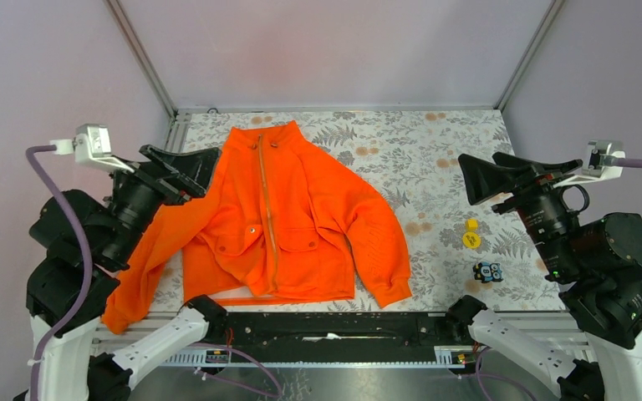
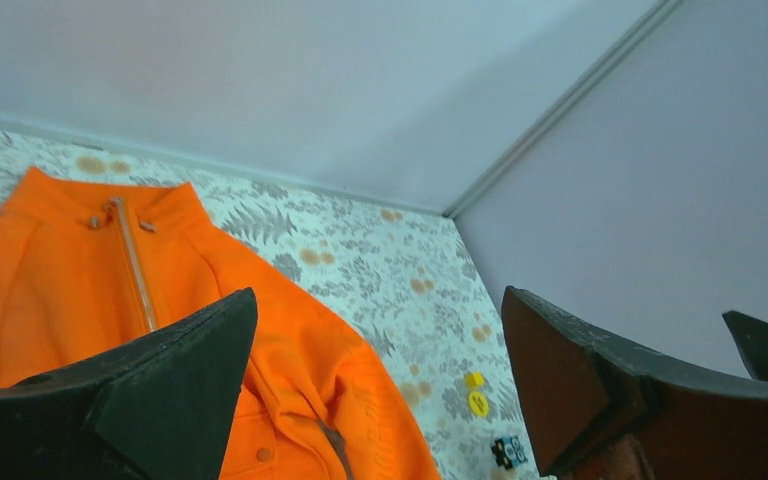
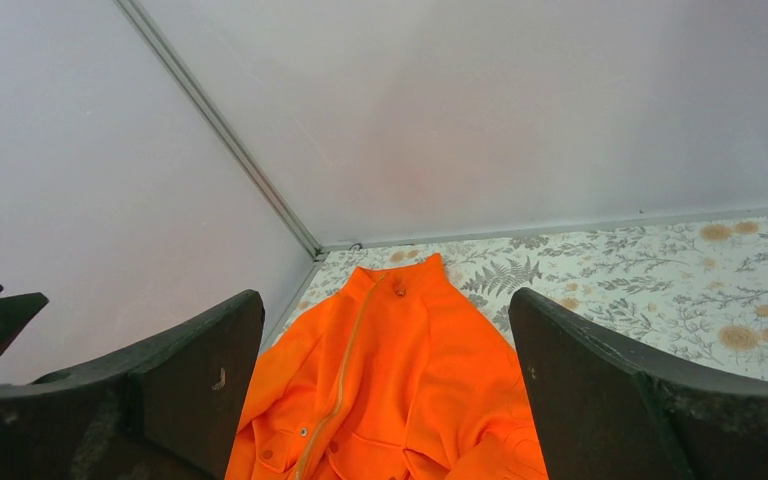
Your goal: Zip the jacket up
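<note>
The bright orange jacket (image 1: pixel 284 225) lies flat on the left half of the patterned table, collar at the far end. Its front zipper (image 1: pixel 266 209) runs closed from the hem to the collar. One sleeve hangs over the near left edge. The jacket also shows in the left wrist view (image 2: pixel 60 290) and the right wrist view (image 3: pixel 390 390). My left gripper (image 1: pixel 185 167) is open and empty, raised over the jacket's left shoulder. My right gripper (image 1: pixel 495 177) is open and empty, raised above the table's right side, apart from the jacket.
A yellow cube (image 1: pixel 471 224), a yellow disc (image 1: pixel 471 240) and a small black-and-blue block (image 1: pixel 487 271) lie on the table to the right of the jacket. Grey walls enclose the table on three sides. A black rail (image 1: pixel 334 326) runs along the near edge.
</note>
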Robot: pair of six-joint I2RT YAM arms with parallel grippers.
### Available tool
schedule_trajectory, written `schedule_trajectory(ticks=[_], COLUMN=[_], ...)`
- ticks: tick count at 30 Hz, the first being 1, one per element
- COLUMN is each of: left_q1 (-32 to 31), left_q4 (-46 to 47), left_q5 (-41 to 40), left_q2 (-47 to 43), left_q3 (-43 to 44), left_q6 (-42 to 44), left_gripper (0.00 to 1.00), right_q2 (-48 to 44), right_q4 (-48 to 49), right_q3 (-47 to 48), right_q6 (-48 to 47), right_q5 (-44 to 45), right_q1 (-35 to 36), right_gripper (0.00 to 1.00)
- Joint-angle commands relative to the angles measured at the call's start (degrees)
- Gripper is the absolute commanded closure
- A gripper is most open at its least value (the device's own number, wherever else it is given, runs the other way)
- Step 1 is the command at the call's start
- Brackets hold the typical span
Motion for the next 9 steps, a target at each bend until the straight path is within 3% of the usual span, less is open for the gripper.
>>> schedule_trajectory(ticks=[1,9], left_q1=[0.23,0.23], left_q4=[5.41,6.59], left_q5=[-5.12,-7.49], left_q2=[-1.03,-2.62], left_q3=[3.69,3.98], left_q6=[3.02,4.91], left_gripper=[0.01,0.01], right_q2=[-0.04,-1.08], right_q4=[-0.83,0.86], right_q3=[2.84,2.00], right_q6=[-0.36,-1.33], right_q5=[3.11,3.79], right_q1=[-0.19,-0.22], right_gripper=[0.00,0.01])
